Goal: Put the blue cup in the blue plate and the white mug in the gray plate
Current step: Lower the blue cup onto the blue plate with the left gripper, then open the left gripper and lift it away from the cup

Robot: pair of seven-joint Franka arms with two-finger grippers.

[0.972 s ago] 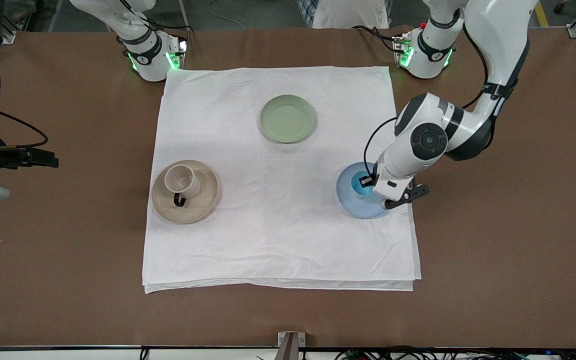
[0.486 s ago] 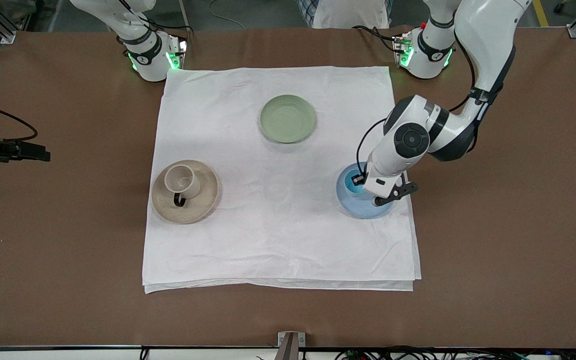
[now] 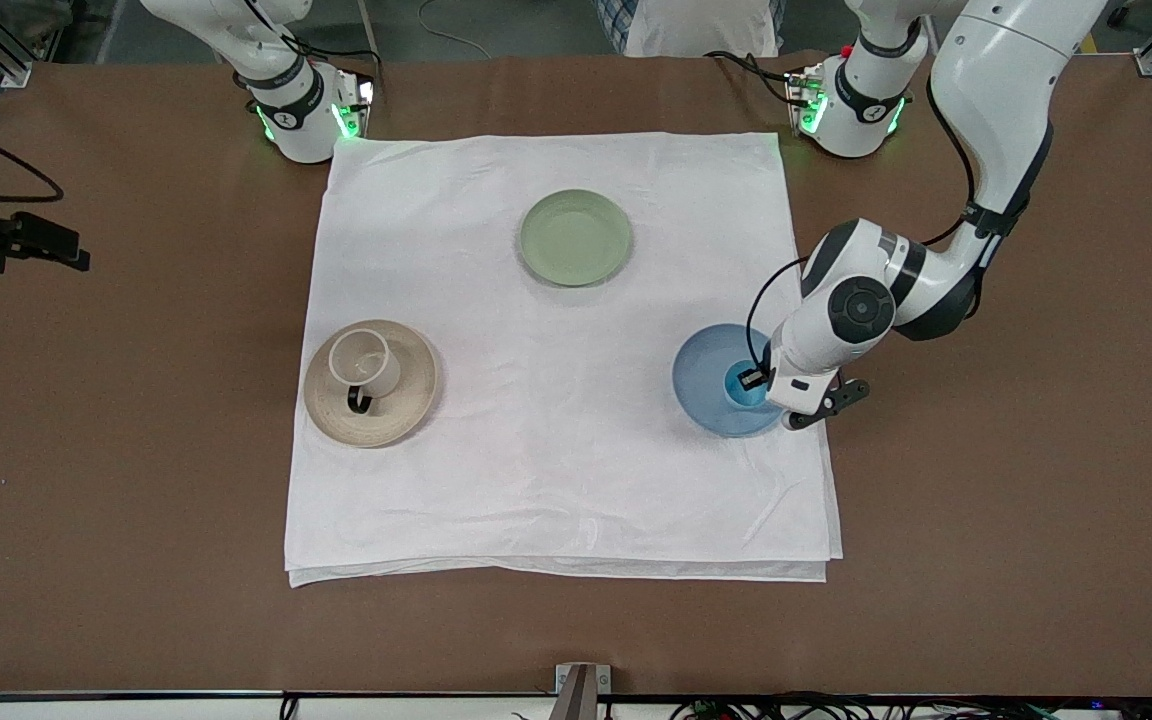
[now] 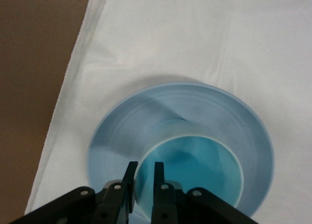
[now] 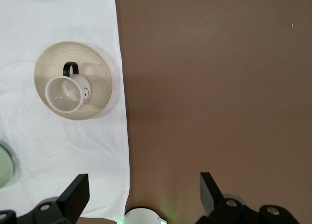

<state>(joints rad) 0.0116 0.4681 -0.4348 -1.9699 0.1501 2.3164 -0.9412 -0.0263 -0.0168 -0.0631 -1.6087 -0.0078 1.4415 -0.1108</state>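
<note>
Three round shallow plates on one creased white cloth (image 3: 556, 400) spread over a matte brown table (image 3: 1016, 500). Blue plate (image 3: 701, 385): pale blue, smooth, raised rim, toward the left arm's end. Blue cup (image 3: 742, 385): one small handleless tumbler, glossy light blue with a thin pale lip, standing upright in the blue plate; the left claw (image 4: 143, 185) is releasing its wall from between two thin dark fingers (image 4: 129, 187), one inside the rim and one outside. Gray plate (image 3: 406, 395): beige, faint concentric rings, toward the right arm's end. White mug (image 3: 364, 362): one cream cylinder, dark loop handle, small smiley mark, upright on the gray plate. Green plate (image 3: 575, 238): matte sage, bare. Right claw (image 5: 141, 194): spread open over the bare table, moving up and away.
</note>
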